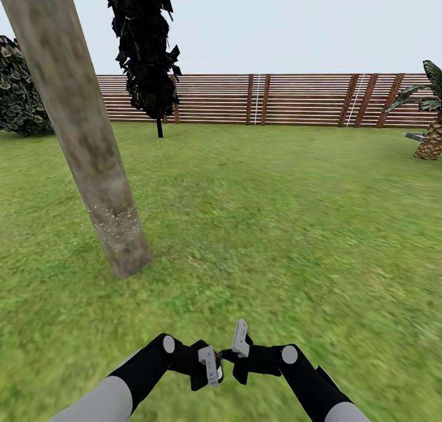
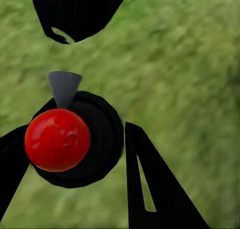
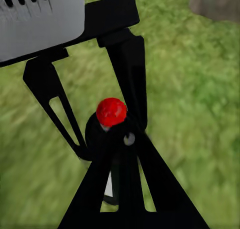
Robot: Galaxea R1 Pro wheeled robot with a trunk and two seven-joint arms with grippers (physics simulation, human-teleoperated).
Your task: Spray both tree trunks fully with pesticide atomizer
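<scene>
The pesticide atomizer, a black round body with a red ball on top and a grey cone nozzle, sits between the fingers of my left gripper, which is shut on it. In the head view both grippers meet low over the lawn, left gripper beside right gripper. The right gripper is shut, its tips against the atomizer. A thick grey-beige tree trunk leans close at the left, with pale specks near its base. A second tree with black foliage stands far back by the fence.
Green lawn stretches ahead to a reddish-brown slat fence. A round dark bush sits at the far left. A striped-leaf plant stands at the far right.
</scene>
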